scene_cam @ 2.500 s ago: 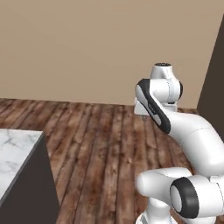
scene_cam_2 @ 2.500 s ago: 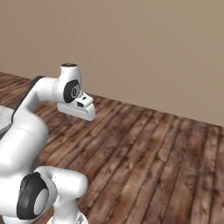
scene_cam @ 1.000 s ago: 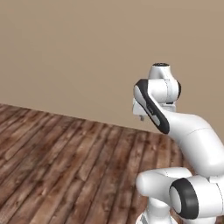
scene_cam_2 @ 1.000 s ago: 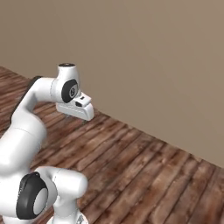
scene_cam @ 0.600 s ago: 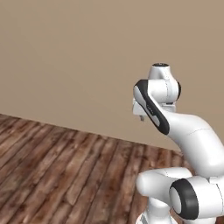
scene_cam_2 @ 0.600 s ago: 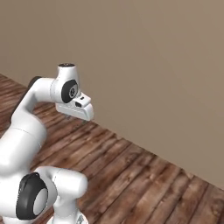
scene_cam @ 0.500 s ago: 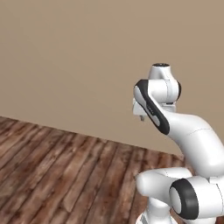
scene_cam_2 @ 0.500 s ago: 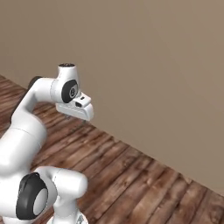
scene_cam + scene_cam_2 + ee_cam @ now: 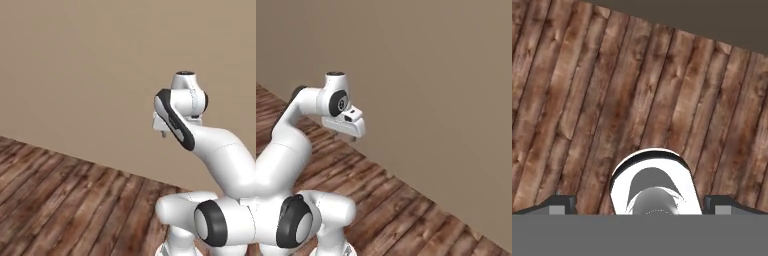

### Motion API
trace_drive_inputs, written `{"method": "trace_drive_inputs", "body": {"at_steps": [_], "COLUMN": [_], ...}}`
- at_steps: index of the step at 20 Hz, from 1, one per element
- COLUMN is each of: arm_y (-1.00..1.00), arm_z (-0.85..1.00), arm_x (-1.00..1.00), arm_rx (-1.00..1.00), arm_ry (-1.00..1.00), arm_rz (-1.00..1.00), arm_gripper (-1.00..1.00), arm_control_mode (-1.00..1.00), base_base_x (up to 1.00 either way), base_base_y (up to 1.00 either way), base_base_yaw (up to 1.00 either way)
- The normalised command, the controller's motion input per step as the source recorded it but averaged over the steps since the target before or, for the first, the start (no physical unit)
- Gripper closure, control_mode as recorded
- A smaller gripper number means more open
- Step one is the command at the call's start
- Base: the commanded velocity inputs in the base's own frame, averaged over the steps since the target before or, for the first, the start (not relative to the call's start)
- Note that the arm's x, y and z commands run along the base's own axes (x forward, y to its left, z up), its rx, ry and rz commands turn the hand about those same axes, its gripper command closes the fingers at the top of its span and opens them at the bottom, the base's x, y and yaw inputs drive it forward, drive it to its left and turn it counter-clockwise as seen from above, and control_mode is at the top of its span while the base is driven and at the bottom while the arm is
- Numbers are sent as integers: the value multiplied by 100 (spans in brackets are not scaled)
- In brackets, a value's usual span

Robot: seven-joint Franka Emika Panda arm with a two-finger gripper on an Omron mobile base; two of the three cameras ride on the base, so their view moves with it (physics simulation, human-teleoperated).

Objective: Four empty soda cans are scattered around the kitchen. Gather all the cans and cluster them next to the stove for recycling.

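My arm covers part of the wood floor [image 9: 75, 200], and the floor is cut off at the edges. My tool's fingertips [image 9: 559, 202] barely show.

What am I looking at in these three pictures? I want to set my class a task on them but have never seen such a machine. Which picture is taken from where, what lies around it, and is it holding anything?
This is a computer-drawn kitchen scene with a white robot arm on a base that can drive. Two pictures come from cameras on that base, behind the arm to its left and right, so both show the same arm from two sides. The third comes from a camera on the hand, looking down along the gripper; the small dark fingertips stand far apart, so the gripper is open and holds nothing. Around the robot you see a wood-plank floor and a plain beige wall. The hand hangs above bare floor boards.
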Motion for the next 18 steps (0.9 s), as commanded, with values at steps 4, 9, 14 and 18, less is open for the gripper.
{"method": "trace_drive_inputs", "body": {"at_steps": [4, 9, 14, 18], "arm_y": [0, 0, 0, 0], "arm_z": [0, 0, 0, 0], "arm_x": [0, 0, 0, 0], "arm_rx": [0, 0, 0, 0], "arm_ry": [0, 0, 0, 0], "arm_rz": [0, 0, 0, 0], "arm_gripper": [-100, -100, -100, -100], "arm_control_mode": [100, 100, 100, 100], "base_base_x": [1, 0, 0, 0], "base_base_y": [0, 0, 0, 0], "base_base_yaw": [48, 50, 50, 50]}}
